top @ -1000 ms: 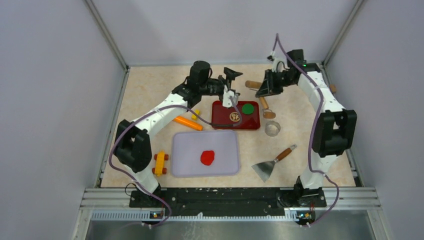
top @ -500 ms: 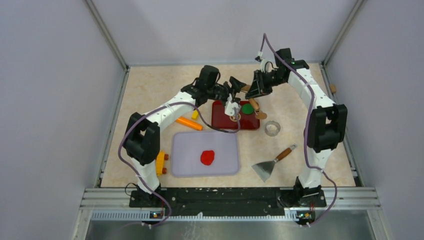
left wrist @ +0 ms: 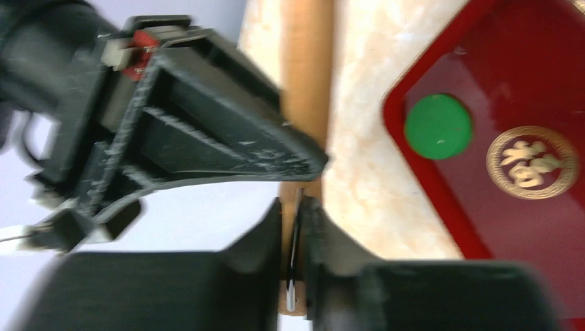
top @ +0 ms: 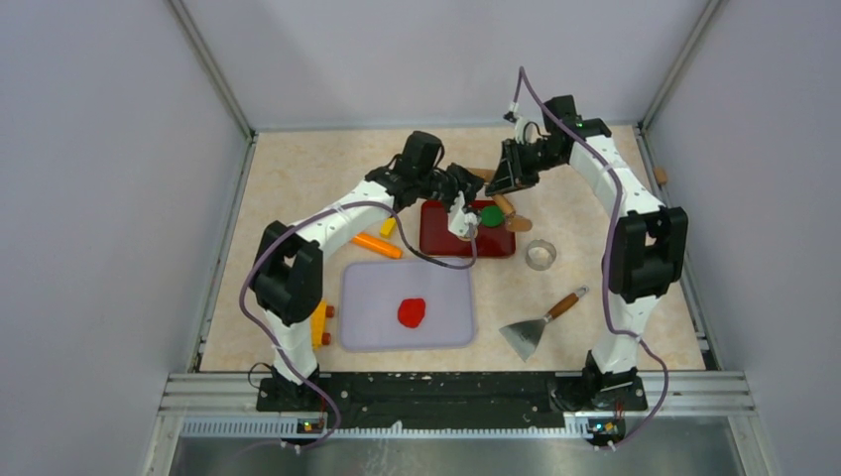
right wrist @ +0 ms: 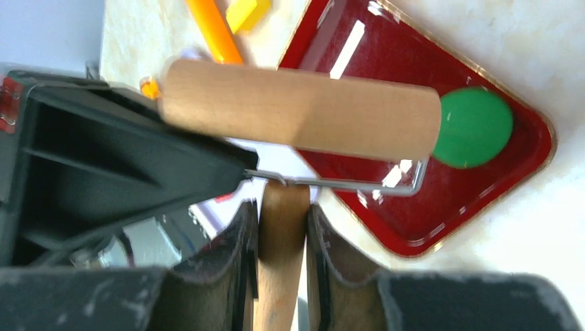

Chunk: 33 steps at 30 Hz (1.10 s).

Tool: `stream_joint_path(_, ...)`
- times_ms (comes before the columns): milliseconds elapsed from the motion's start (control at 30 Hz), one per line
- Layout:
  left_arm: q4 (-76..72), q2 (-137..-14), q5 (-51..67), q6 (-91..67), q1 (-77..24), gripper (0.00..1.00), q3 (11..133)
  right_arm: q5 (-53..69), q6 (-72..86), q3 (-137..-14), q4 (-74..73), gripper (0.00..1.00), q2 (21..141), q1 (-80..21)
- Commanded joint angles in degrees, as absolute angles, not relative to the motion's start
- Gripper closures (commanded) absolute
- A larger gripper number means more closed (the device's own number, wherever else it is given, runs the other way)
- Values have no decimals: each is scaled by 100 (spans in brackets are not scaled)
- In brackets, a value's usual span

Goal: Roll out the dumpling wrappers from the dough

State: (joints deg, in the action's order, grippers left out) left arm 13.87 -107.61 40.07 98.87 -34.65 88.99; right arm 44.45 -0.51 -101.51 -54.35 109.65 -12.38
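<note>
Left arm (top: 337, 213) and right arm (top: 620, 193) stretch forward; right end effector (right wrist: 281, 221) clamps the roller (right wrist: 300, 110) handle, left end effector (left wrist: 292, 227) pinches its wire.

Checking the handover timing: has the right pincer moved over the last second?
Yes. In the top view, the right pincer, shut on the rolling pin handle, has shifted left toward the red tray and is now near its far right corner.
</note>
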Motion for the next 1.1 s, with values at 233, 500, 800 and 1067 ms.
stream_joint_path(233, 768, -10930, 3809, 9767, -3473, 100, 8967, 4764, -208, -10600, -5524, 100, 10954, -1330)
stream_joint_path(500, 739, -10782, 3569, 7352, -3318, 100, 9013, 5556, -779, -11117, -5147, 36, 10513, -560)
stream_joint_path(800, 1993, -10759, 4726, 3750, -3022, 100, 9885, 5993, -2249, -9165, -3779, 34, 8882, -53)
stream_joint_path(1067, 1762, -10999, 5790, 2862, -2916, 100, 10025, 5896, -4314, -8715, -3565, 33, 8802, -279)
